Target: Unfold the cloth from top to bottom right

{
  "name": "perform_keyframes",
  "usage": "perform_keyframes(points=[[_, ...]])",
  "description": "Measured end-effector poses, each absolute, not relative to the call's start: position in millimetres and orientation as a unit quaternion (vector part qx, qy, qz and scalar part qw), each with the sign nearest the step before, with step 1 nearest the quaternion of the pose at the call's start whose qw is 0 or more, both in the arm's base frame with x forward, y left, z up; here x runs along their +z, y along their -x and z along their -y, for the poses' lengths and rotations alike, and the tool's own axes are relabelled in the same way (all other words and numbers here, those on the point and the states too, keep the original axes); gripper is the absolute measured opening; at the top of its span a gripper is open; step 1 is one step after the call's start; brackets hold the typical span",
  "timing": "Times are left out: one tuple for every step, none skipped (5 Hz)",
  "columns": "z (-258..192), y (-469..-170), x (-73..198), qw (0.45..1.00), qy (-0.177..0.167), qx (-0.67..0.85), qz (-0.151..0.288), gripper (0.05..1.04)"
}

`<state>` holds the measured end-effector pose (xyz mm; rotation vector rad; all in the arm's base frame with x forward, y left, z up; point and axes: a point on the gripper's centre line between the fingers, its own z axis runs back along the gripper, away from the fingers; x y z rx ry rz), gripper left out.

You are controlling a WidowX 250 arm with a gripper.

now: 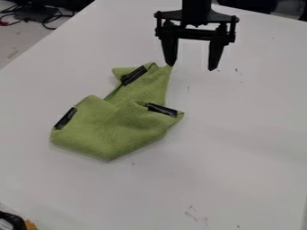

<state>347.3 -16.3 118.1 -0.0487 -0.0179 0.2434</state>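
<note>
The folded green cloth [114, 130] lay nearer the left edge of the table [240, 157] than the right. The gripper [192, 68], empty, hung with fingers wide near the top corner, presumably positioned for pinching it.

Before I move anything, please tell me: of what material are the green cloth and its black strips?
The green cloth looks like matte, soft woven fabric, perhaps microfiber, given its drooping folds. The black strips seem to be slightly shiny tape, judging by their highlights.

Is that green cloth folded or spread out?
Partly folded: the green cloth lies bunched, with creases and overlapping layers across its middle.
</note>
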Motion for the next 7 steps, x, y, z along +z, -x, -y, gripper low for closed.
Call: perform_keyframes(points=[[16, -345, 102, 0.993, 0.022, 0.112, -0.014, 0.999], [15, -339, 89, 0.999, 0.031, 0.019, -0.024, 0.999], [8, -325, 73, 0.996, 0.026, -0.071, -0.041, 0.999], [-13, -317, 69, 0.986, 0.014, -0.159, -0.056, 0.999], [-29, -316, 62, 0.976, 0.001, -0.211, -0.050, 0.999], [-41, -320, 56, 0.972, -0.007, -0.228, -0.061, 0.999], [-43, -322, 48, 0.969, 0.003, -0.234, -0.074, 0.999]])
